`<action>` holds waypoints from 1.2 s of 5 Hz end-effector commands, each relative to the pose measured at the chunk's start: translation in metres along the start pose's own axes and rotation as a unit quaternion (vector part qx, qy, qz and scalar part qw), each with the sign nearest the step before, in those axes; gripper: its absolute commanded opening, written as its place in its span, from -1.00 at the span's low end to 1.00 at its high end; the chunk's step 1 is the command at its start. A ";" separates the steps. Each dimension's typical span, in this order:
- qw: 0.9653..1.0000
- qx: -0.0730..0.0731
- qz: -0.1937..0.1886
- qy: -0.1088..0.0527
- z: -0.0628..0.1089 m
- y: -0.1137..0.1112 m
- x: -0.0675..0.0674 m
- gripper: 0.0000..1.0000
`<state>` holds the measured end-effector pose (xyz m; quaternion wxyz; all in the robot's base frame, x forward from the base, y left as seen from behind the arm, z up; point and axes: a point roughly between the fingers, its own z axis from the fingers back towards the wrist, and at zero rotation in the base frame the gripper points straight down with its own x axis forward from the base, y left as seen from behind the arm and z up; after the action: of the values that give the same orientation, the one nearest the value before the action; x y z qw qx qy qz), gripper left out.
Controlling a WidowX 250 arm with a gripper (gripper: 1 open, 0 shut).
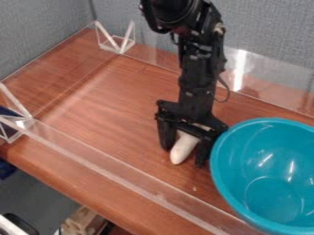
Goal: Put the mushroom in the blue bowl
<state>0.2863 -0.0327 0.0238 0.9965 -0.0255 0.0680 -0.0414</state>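
The mushroom [183, 150] lies on its side on the wooden table, a cream-white piece just left of the blue bowl [266, 174]; its cap end is hidden behind the gripper. My black gripper [186, 144] points straight down over it, open, with one finger on each side of the mushroom and the tips at about table height. The jaws have not closed on it. The large glossy teal bowl sits at the right front and holds nothing.
Clear acrylic walls [86, 165] fence the wooden table [98, 101] at the front, left and back. A triangular bracket [117, 37] sits at the back left corner, another bracket [13, 117] at the left edge.
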 end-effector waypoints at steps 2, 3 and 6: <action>1.000 -0.001 0.005 -0.024 0.010 0.007 0.013 1.00; 1.000 0.001 0.009 -0.021 0.010 0.011 0.015 1.00; 1.000 0.004 0.013 -0.012 0.011 0.018 0.020 -1.00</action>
<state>0.3024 -0.0184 0.0230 0.9967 -0.0207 0.0735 -0.0263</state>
